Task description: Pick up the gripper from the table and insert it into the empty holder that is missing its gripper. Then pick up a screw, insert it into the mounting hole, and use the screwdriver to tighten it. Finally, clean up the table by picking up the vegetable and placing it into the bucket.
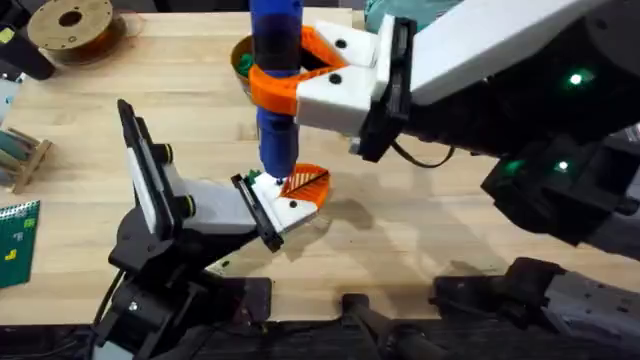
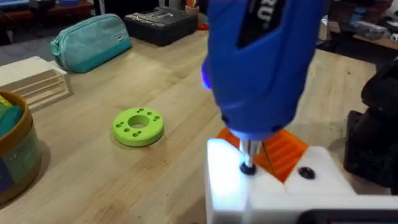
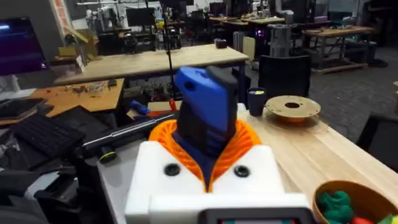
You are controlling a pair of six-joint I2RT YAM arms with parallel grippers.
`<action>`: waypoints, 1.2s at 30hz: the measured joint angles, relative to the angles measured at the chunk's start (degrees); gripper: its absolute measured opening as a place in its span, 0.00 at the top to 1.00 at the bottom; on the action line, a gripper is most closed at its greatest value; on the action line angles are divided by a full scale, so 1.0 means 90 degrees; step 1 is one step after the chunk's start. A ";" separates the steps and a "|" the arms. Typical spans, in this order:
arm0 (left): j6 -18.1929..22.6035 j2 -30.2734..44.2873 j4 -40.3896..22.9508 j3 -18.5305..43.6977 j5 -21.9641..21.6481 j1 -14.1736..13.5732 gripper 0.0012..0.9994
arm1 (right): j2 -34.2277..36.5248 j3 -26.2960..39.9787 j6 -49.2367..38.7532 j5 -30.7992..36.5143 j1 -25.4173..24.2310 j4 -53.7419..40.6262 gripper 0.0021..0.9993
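So at this point my right tool [image 1: 300, 85] was clamped on the screwdriver [image 1: 275, 70], holding it upright by the fat middle of its body, orange pads wrapped round the blue barrel. That felt like the right spot: the thing looked rigid, smooth plastic and a bit top-heavy, so a grip near the middle should've kept it from tipping or slipping.

The bit sat down in a screw [image 2: 247, 168] on top of the holder [image 2: 273, 193], near the middle of the bench [image 1: 430, 220]. My left tool [image 1: 290, 205] had that holder as part of itself; whether its fingers were together or apart I couldn't tell.

The screw looked tiny and easy to cam out of, so I'd have gone gentle on downward pressure. The bucket [image 1: 243, 58] sat at the far side, behind the screwdriver.
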 joint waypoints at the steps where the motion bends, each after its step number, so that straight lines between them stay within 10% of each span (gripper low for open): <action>1: 0.0000 0.0000 0.0000 0.0000 0.0000 0.0001 0.99 | 0.0001 0.0000 0.0000 0.0000 0.0000 0.0001 0.97; 36: -0.0002 0.0000 0.0000 0.0000 -0.0005 0.0001 0.99 | 0.0097 -0.0032 0.0002 -0.0036 -0.0028 0.1691 0.97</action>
